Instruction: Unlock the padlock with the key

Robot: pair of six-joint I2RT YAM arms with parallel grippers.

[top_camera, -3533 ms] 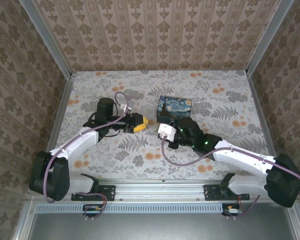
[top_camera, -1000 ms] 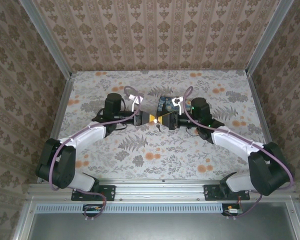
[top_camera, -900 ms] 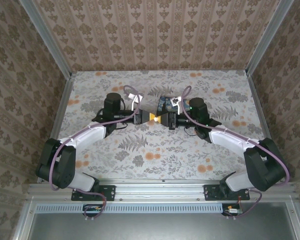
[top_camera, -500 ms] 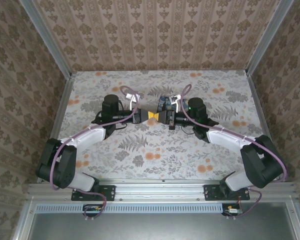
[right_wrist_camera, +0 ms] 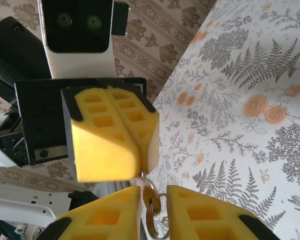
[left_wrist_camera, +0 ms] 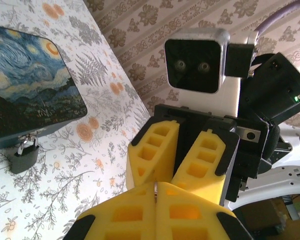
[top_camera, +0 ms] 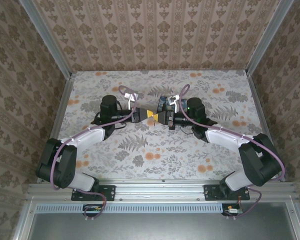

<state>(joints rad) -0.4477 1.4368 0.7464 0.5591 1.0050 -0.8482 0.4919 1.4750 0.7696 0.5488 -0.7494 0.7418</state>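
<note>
The small brass key point(right_wrist_camera: 150, 196) with its ring point(right_wrist_camera: 153, 223) hangs in the air between the two grippers. My left gripper point(left_wrist_camera: 156, 184) is shut on the key's blade point(left_wrist_camera: 155, 189); across from it, its closed yellow fingers point(right_wrist_camera: 112, 130) face the right wrist camera. My right gripper point(right_wrist_camera: 153, 193) is open, and its fingers straddle the key's head with a gap on the right side. The two grippers meet tip to tip point(top_camera: 152, 115) just in front of the Starry Night box point(left_wrist_camera: 25, 85). The dark padlock point(left_wrist_camera: 24, 159) hangs shut from the box's hasp.
The box point(top_camera: 163, 101) lies on the flowered table point(top_camera: 140, 150) right behind the right gripper. Patterned walls point(top_camera: 155, 35) close in the back and both sides. Purple cables point(top_camera: 127, 92) arch over both wrists.
Since 3.5 s ago both arms swung inward and met tip to tip before the box. Over the last second the right gripper closed in and its fingers came around the key's head.
</note>
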